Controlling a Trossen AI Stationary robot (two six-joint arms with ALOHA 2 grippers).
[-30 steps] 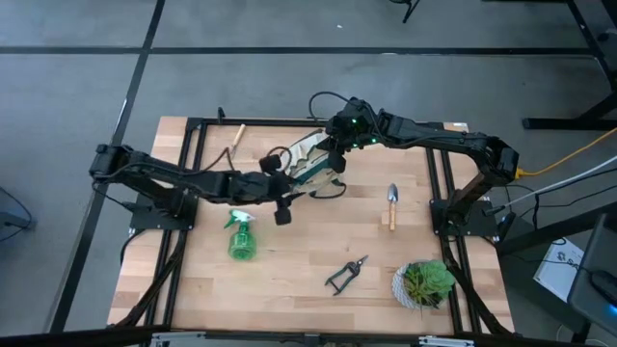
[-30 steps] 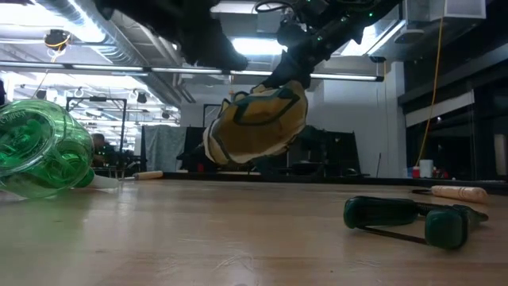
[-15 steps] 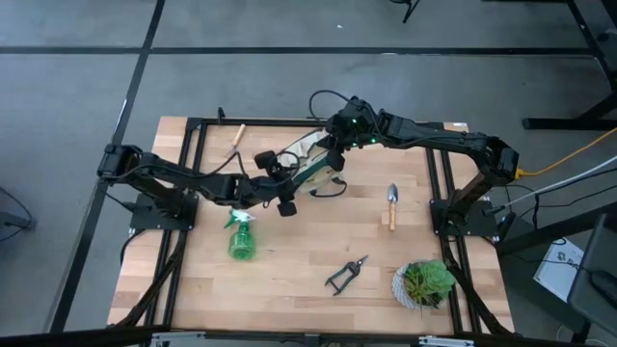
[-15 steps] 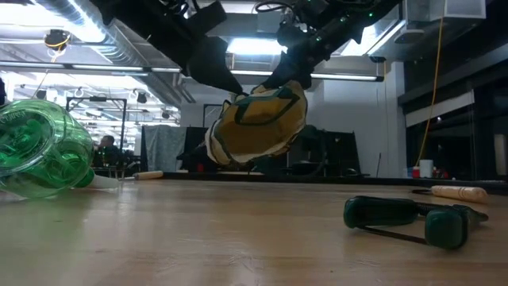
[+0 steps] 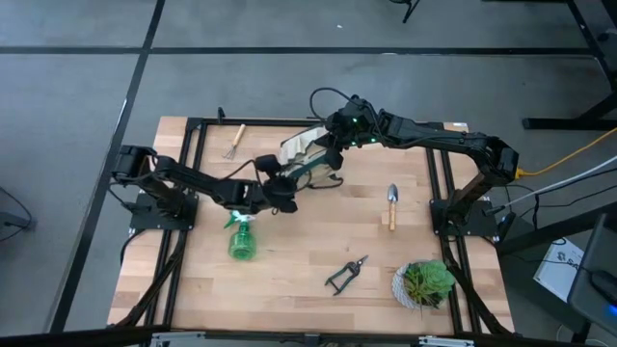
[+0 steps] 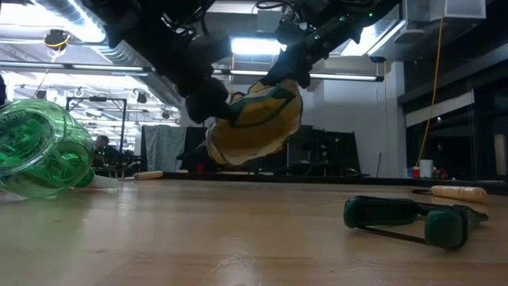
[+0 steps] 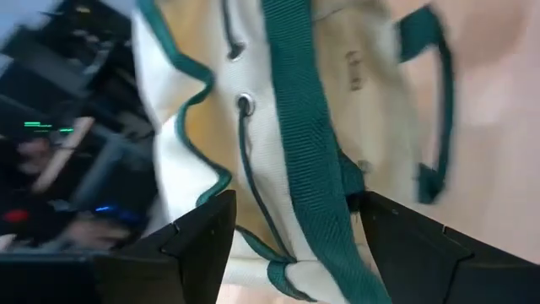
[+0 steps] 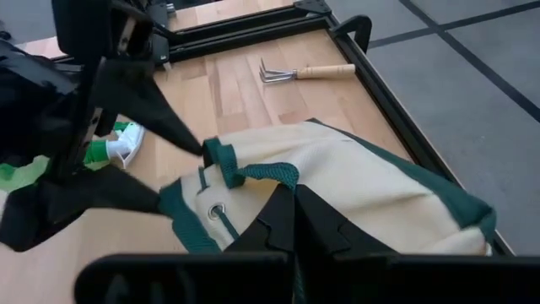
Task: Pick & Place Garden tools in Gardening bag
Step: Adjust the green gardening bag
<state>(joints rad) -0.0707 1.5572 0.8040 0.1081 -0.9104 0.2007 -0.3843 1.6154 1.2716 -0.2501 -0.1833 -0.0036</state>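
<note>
You have the table (image 5: 289,280) under both arms, with the gardening bag (image 5: 307,154) held up off it near the far edge. Your right end effector (image 5: 331,152) is clamped on the bag's green-trimmed rim. Your left end effector (image 5: 287,181) sits against the bag's near side, fingers (image 7: 198,241) spread either side of a green strap. The spray bottle (image 5: 241,236), trowel (image 5: 391,205), shears (image 5: 345,275) and rake (image 5: 233,140) all lie on the table around the bag.

The gardening bag (image 5: 307,157) hangs above the table (image 5: 289,289), between the rake (image 5: 233,141) and the trowel (image 5: 391,204).
</note>
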